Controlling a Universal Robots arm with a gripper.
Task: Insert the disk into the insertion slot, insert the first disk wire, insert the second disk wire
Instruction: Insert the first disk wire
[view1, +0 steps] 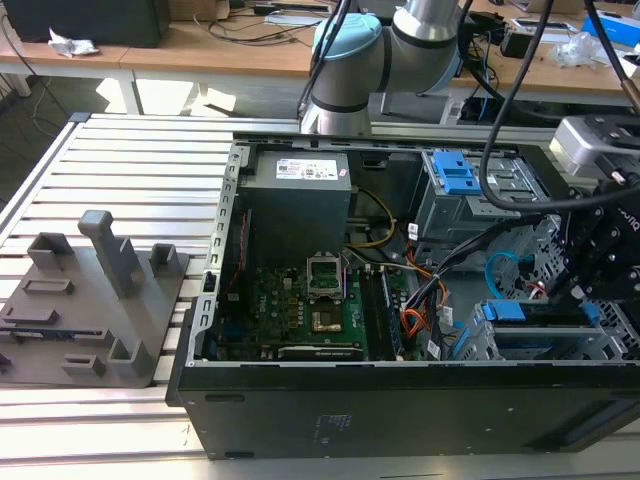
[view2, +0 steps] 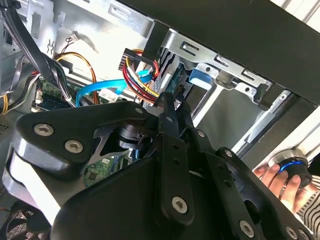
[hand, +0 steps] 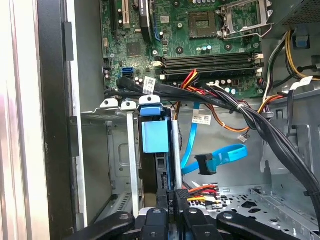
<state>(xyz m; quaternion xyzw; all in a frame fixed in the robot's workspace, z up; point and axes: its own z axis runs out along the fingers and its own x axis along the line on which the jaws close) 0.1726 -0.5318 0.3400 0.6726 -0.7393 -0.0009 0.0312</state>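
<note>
Black tool (view2: 172, 106) low inside case (view1: 400, 410), pinching wire connector (hand: 172, 198) at disk (hand: 155, 137)

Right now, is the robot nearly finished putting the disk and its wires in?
The disk already sits in the insertion slot. The gripper is shut on the black plug with red and yellow wires, at the disk's end; I cannot tell if it is pushed in. The blue cable lies loose, unplugged.

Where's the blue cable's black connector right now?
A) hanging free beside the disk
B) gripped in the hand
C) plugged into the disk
A: the black connector hangs free beside the disk, while the hand is shut on the coloured-wire plug.
</note>
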